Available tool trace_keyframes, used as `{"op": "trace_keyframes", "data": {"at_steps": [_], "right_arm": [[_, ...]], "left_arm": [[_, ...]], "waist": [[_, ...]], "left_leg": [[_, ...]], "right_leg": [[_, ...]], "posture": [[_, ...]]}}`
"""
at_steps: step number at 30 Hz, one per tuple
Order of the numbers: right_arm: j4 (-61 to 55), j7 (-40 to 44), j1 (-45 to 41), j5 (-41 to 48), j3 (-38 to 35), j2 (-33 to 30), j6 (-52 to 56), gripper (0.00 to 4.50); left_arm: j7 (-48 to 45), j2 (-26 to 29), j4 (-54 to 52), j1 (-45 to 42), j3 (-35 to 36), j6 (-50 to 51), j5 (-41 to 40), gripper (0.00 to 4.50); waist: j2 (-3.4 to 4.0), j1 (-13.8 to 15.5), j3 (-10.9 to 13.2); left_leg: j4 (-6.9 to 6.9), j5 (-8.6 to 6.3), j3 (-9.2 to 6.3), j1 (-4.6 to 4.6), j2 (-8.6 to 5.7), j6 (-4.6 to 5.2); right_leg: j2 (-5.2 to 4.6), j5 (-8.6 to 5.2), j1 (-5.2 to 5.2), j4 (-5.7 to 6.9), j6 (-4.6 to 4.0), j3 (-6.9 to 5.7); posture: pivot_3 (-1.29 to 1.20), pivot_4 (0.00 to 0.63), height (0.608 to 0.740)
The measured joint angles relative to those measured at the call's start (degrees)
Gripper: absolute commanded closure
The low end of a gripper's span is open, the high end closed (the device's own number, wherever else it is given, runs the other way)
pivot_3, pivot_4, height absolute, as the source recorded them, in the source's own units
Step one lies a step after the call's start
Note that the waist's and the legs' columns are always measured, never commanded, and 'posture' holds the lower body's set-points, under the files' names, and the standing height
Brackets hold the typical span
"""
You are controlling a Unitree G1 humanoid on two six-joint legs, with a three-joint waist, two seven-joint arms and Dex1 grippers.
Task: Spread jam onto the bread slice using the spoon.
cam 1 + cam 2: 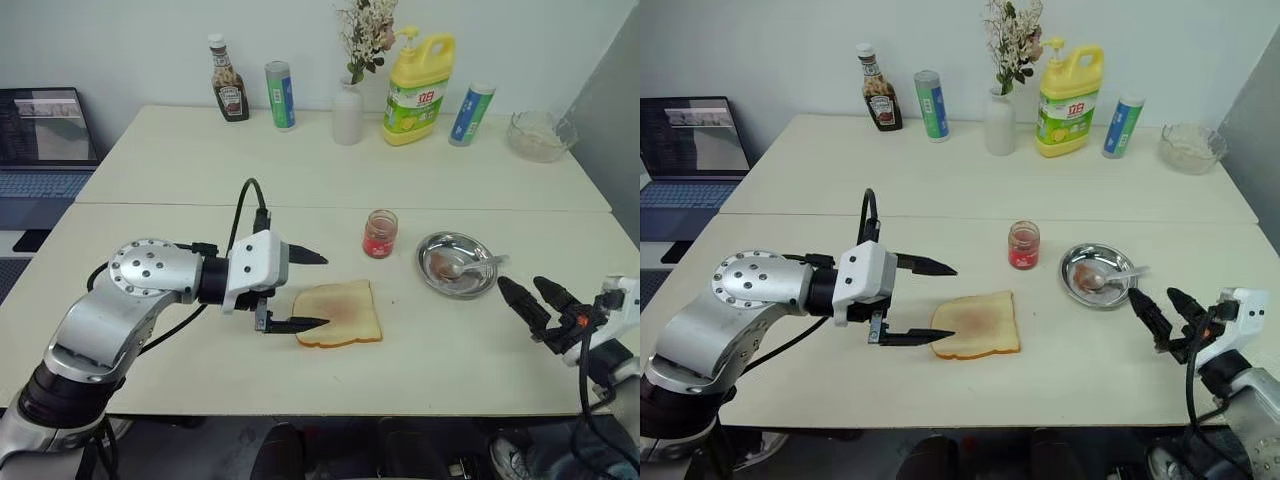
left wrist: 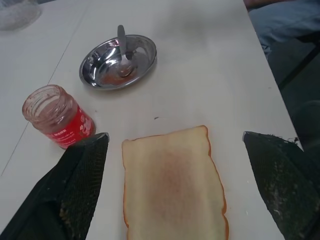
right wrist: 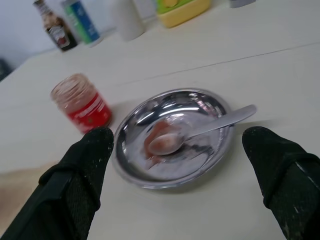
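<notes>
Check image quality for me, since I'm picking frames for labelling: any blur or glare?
Right wrist view: soft and slightly smeared, worst on the bottles behind; glints on the steel dish around the spoon. Left wrist view: bread slice sharp, fingers soft. Head views: evenly lit, faint shadows.

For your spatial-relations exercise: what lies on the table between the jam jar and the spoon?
Between the jam jar and the spoon lie bare tabletop and the near rim of the steel dish holding the spoon, seen in the left eye view.

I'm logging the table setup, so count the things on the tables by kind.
Bottles: 2, ketchup, detergent
Tubes: 2
Vase: 1
Glass bowl: 1
Jar: 1
Dish: 1
Spoon: 1
Bread: 1
Total: 10
</notes>
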Motion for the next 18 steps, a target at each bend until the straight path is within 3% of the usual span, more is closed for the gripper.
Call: {"op": "trace_keyframes", "data": {"at_steps": [6, 18], "right_arm": [[12.78, -3.36, -8.75, -2.29, 0.92, 0.78, -0.78, 0.00], [34.24, 1.46, -22.25, -4.94, 2.98, 0.25, -2.74, 0.00]], "left_arm": [[0.35, -0.98, 0.06, -0.04, -1.71, -0.60, 1.61, 0.01], [0.54, -2.18, -0.49, -0.98, -2.02, 0.31, 1.61, 0.01]], "waist": [[0.04, -0.04, 0.01], [0.12, 0.04, 0.06]], "left_leg": [[0.00, 0.00, 0.06, -0.03, 0.01, 0.00], [-0.03, -0.01, 0.04, -0.04, 0.00, 0.01]], "right_leg": [[0.01, 0.03, -0.06, -0.01, -0.05, 0.06], [0.01, 0.03, -0.08, 0.02, -0.06, 0.04]], "posture": [[0.00, 0.150, 0.740], [0.00, 0.150, 0.740]]}}
